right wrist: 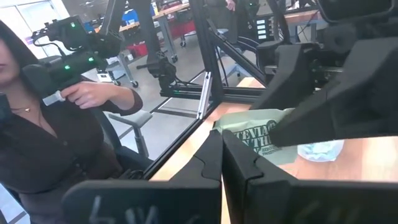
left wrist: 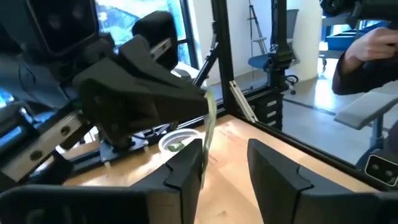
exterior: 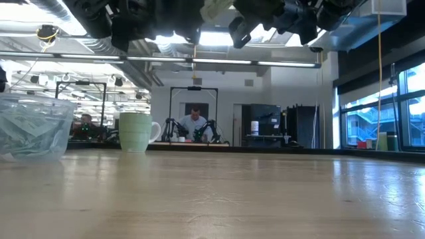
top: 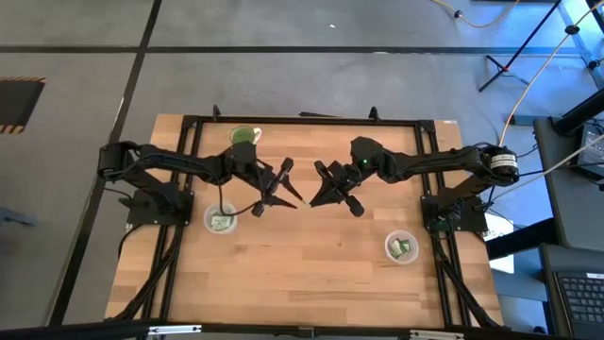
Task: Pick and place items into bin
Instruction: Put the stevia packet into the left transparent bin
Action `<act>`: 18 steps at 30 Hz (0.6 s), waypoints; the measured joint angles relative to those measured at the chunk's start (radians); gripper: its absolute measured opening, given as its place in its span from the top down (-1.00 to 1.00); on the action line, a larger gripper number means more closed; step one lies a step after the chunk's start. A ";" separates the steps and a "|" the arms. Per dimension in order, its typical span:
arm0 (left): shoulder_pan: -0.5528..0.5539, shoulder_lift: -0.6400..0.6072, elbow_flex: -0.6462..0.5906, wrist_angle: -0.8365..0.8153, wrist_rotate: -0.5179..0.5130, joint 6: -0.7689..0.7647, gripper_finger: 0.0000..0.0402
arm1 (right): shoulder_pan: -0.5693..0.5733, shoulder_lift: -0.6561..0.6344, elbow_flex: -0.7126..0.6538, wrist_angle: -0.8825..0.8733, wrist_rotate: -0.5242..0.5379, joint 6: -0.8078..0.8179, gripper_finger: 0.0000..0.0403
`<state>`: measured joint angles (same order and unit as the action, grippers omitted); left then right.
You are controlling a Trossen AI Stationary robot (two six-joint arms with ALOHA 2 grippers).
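Both arms meet above the middle of the table. My right gripper (right wrist: 222, 146) (top: 316, 196) is shut on one green-and-white packet (right wrist: 252, 138). My left gripper (left wrist: 227, 162) (top: 294, 194) faces it, open. The packet (left wrist: 210, 121) shows edge-on in the left wrist view, standing between the left fingers close to one finger (left wrist: 186, 171). Whether it touches that finger, I cannot tell. In the right wrist view a left finger (right wrist: 311, 115) covers the packet's far part. Other packets lie in two clear bins, one on the table's left (top: 221, 221) and one on its right (top: 401, 247). My right gripper pinches the packet between its two fingers at the end nearest it (right wrist: 235, 132), coming from the table's right. The packet is lifted clear of the table and stands on edge, its free end reaching toward the left gripper.
A light-green mug (top: 245, 137) (exterior: 136, 131) stands near the table's far edge, behind the left bin (exterior: 33, 126). A black frame (top: 302, 121) runs round the table. A person holding a device (right wrist: 81, 93) sits at the table's near side, and a hand (left wrist: 373, 43) shows there too.
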<state>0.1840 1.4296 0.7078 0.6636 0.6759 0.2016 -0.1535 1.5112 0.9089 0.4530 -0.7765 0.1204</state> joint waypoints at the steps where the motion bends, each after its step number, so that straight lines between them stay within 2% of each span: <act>1: -0.002 0.000 0.000 0.005 0.000 0.008 0.40 | 0.000 0.000 0.000 0.000 0.000 0.000 1.00; 8: 0.000 0.000 0.000 0.018 -0.004 0.048 0.60 | 0.000 0.000 0.000 0.000 0.000 -0.002 1.00; 14: 0.002 0.000 0.000 0.015 -0.005 0.098 0.93 | 0.000 0.000 0.000 0.000 0.000 -0.002 1.00; 18: 0.001 0.000 0.000 0.014 -0.005 0.101 0.98 | 0.000 0.000 0.000 0.000 0.000 -0.002 1.00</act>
<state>0.1848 1.4296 0.7078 0.6774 0.6712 0.3023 -0.1535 1.5112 0.9089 0.4527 -0.7769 0.1181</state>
